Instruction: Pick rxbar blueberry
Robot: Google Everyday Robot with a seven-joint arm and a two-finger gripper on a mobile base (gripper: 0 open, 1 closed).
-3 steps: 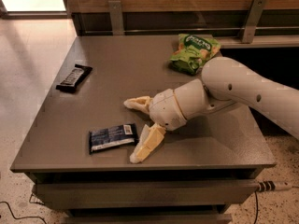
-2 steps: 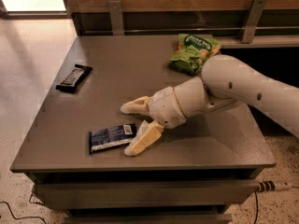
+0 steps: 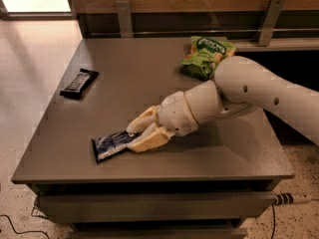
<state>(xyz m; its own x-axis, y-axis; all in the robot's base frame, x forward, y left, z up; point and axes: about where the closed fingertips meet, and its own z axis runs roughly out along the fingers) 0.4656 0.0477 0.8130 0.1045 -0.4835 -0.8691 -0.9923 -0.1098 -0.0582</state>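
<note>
Pincer (image 3: 135, 137) low on table (image 3: 239, 158), fingers nearly together, seemingly clamped on rxbar blueberry (image 3: 110, 145) right end

The cream-yellow pincer (image 3: 133, 137) sits at one end of the rxbar blueberry (image 3: 110, 144), which is navy-black with pale blue-white print. The counter (image 3: 149, 78) under it is plain grey-brown.

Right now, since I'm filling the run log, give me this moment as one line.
gripper: at arm-side end of rxbar blueberry | bar: flat on table | lift: not yet
</note>
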